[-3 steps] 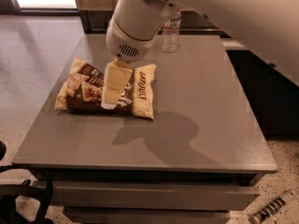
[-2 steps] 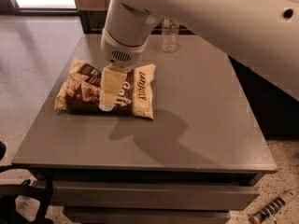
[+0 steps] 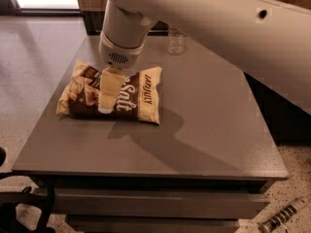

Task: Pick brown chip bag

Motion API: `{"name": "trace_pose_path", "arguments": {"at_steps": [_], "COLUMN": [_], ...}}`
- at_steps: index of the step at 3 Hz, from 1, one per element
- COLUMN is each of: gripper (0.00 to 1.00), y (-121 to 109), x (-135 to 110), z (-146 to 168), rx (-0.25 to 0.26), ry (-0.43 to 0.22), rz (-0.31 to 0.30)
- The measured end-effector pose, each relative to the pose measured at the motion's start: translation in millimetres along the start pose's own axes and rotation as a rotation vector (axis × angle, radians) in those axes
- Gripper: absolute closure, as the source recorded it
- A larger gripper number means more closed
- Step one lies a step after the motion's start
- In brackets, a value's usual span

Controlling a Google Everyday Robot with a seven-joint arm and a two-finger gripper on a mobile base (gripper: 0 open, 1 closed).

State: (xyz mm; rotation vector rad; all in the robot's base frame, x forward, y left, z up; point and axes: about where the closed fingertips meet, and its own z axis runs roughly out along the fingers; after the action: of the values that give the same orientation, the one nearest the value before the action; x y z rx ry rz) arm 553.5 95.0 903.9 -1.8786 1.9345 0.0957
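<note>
The brown chip bag (image 3: 131, 96) lies flat on the left half of the grey table (image 3: 204, 130). It is dark brown and cream-yellow with white script "Salt". My gripper (image 3: 105, 108) hangs from the white arm straight over the bag's middle, its cream fingers pointing down onto the bag's top face. The fingertip end is still above the bag near the brown band. Part of the bag's print is hidden behind the fingers.
A clear plastic bottle (image 3: 177, 41) stands at the table's far edge, behind the arm. The table's left edge runs close beside the bag. Speckled floor lies to the left and a striped object (image 3: 284, 216) lies on the floor at lower right.
The gripper has moved a little to the left and down over the bag. The bag has not moved.
</note>
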Motion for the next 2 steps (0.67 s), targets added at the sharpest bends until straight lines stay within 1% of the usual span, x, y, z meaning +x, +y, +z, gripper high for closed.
{"name": "trace_pose_path", "arguments": {"at_steps": [1,2], "gripper": [0.00,0.00], "y": [-20,-28], "x": [-8,-5], "z": [31,59], "rx": [-0.027,-0.056], "ry": [0.009,0.057], "rz": [0.024,0.050]}}
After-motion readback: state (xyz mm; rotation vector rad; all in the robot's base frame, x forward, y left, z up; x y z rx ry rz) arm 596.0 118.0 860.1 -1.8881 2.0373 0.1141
